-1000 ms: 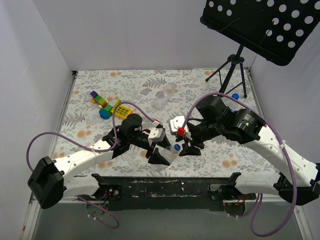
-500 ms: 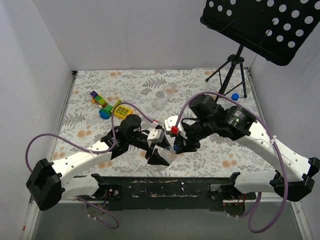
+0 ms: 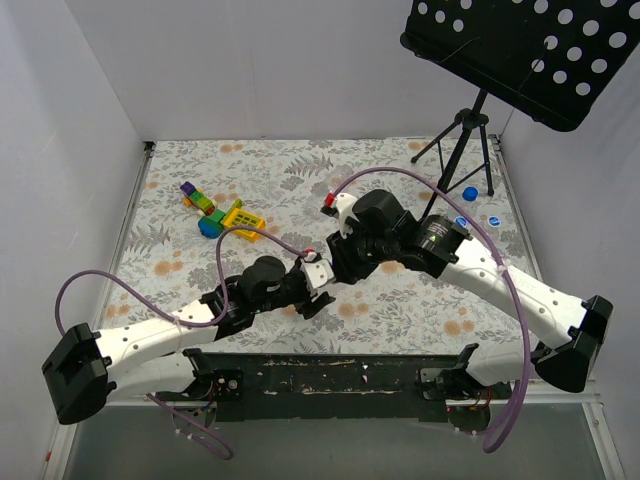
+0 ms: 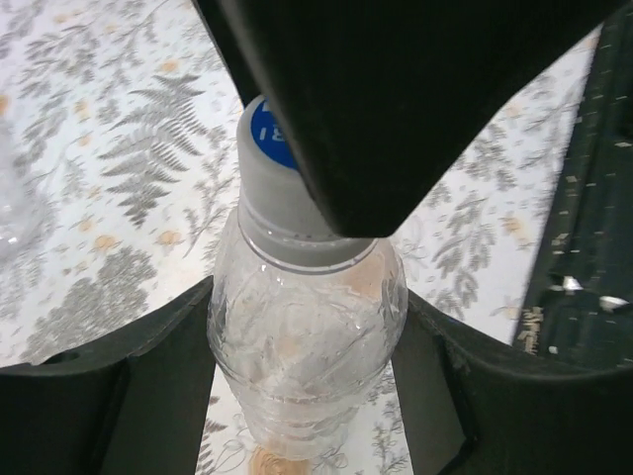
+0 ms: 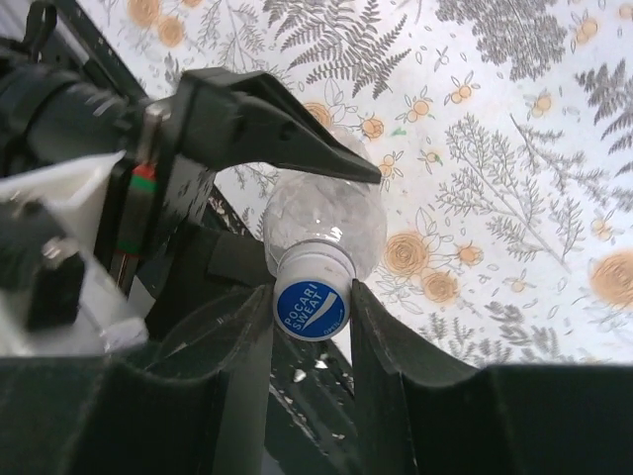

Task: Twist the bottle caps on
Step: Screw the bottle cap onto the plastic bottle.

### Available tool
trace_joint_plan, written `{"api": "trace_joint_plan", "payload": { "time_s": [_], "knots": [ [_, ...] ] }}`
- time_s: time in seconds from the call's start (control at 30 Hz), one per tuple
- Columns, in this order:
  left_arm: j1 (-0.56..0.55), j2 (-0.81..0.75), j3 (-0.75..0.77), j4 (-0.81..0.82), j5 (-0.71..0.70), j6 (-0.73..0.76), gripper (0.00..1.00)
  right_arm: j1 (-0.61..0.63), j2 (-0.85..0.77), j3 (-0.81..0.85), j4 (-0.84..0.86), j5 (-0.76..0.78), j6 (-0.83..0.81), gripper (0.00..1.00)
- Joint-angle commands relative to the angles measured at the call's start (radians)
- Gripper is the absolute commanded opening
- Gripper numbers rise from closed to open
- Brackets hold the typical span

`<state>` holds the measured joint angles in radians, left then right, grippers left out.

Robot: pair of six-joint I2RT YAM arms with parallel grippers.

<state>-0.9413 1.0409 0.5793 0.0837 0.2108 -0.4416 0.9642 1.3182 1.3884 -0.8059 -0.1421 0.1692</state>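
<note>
mid-frame above the desk [image 5: 514, 198], the left gripper [image 4: 302, 396] clamps the light, thin-walled, easily crushed bottle [image 4: 307, 317] round its body while the right gripper [image 5: 313, 332] pinches the small cap [image 5: 312, 307] by its rim, seemingly on the neck.

The table cover [image 3: 400, 160] is recorded as white, printed with grey fern fronds and orange blossoms. The bottle [image 4: 307, 346] is noted as clear and colourless. Its cap [image 5: 312, 297] is pale grey-white at the sides, with a blue top lettered in white. The left gripper [image 4: 307, 381] and the right gripper [image 5: 312, 332] are both found black. The arms [image 3: 150, 335] are white with black joints, and purple cables [image 3: 95, 273] are run along them. The toy blocks [image 3: 220, 215] are seen in yellow, green, blue and purple. The loose caps [image 3: 469, 193] are blue. The stand [image 3: 520, 50] is black and perforated with round holes.
</note>
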Motion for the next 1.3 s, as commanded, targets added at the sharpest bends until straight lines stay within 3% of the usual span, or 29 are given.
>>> {"api": "trace_joint_plan", "payload": {
  "time_s": [0.0, 0.1, 0.27, 0.43, 0.57, 0.63, 0.8, 1.0, 1.27],
  "knots": [
    [-0.054, -0.062, 0.016, 0.195, -0.413, 0.096, 0.0, 0.021, -0.063, -0.077, 0.135, 0.085, 0.299, 0.08],
    [-0.056, -0.067, 0.022, 0.182, -0.381, 0.093, 0.0, 0.021, -0.086, -0.057, 0.151, 0.078, 0.259, 0.17],
    [-0.019, -0.07, 0.056, 0.101, -0.211, 0.055, 0.0, 0.021, -0.128, 0.029, 0.082, 0.064, 0.06, 0.45],
    [0.09, -0.045, 0.119, 0.007, 0.19, 0.001, 0.0, 0.021, -0.21, 0.064, 0.016, 0.035, -0.158, 0.54],
    [0.144, -0.006, 0.166, -0.064, 0.545, 0.006, 0.0, 0.021, -0.267, 0.067, -0.018, -0.101, -0.374, 0.65],
    [0.148, 0.016, 0.183, -0.079, 0.678, 0.014, 0.01, 0.021, -0.28, 0.06, -0.032, -0.172, -0.466, 0.66],
    [0.148, 0.05, 0.2, -0.139, 0.835, 0.044, 0.01, 0.021, -0.29, 0.04, -0.047, -0.306, -0.664, 0.67],
    [0.15, 0.065, 0.205, -0.147, 0.878, 0.049, 0.01, 0.021, -0.255, 0.057, -0.084, -0.414, -0.81, 0.67],
    [0.148, 0.07, 0.203, -0.147, 0.88, 0.055, 0.01, 0.021, -0.172, 0.1, -0.15, -0.487, -0.864, 0.63]
  ]
}}
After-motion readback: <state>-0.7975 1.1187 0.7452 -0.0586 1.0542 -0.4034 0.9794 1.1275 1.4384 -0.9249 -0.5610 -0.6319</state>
